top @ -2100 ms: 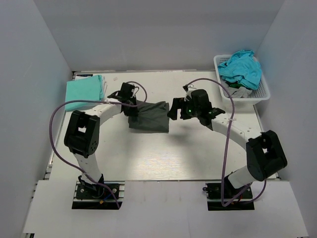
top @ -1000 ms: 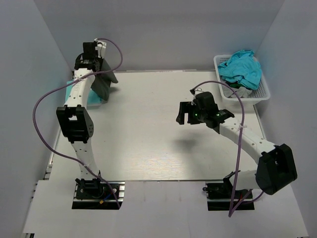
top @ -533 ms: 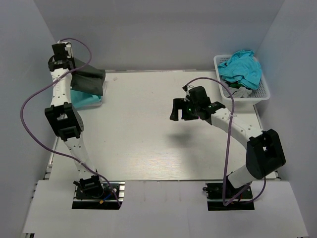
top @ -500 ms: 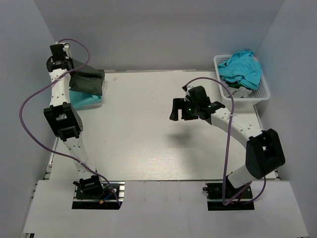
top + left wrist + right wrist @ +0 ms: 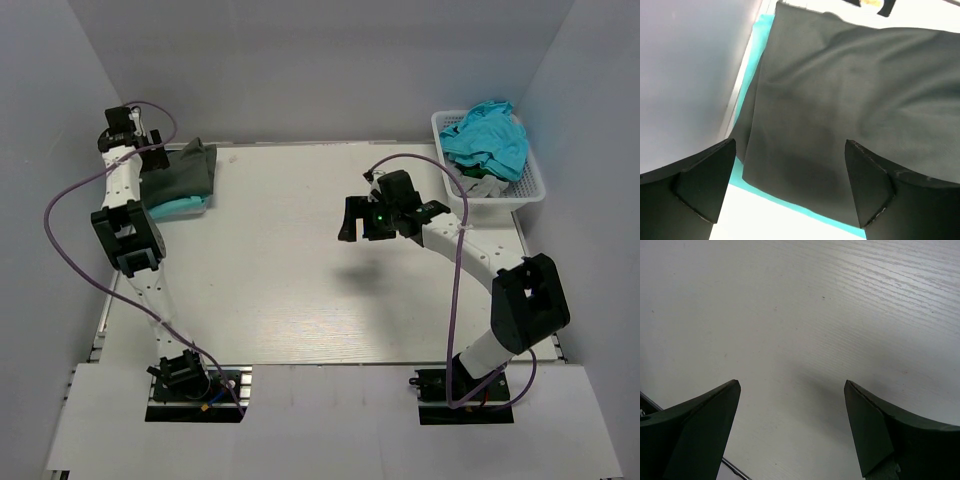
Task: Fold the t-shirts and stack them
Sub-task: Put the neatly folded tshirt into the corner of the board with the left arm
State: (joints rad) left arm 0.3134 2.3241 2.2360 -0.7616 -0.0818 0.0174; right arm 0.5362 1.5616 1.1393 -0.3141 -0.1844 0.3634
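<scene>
White table point(image 5: 300, 330); basket point(image 5: 532, 192) far right holds teal t-shirts point(image 5: 487, 135). Far-left corner: charcoal t-shirt point(image 5: 185, 168) now lies on the mint-green t-shirt point(image 5: 176, 206); a moment ago we saw it hanging from the left gripper point(image 5: 790, 145). One more stacked, we judge. Those jaws stand wide, empty, shirt just beneath. Right gripper point(image 5: 790, 385) wide, empty, over mid-table.

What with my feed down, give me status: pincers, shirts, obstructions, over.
Left pincer open over charcoal shirt, laid on mint shirt. Right pincer open, empty, above table. Teal shirts in basket. Nothing obstructing.
</scene>
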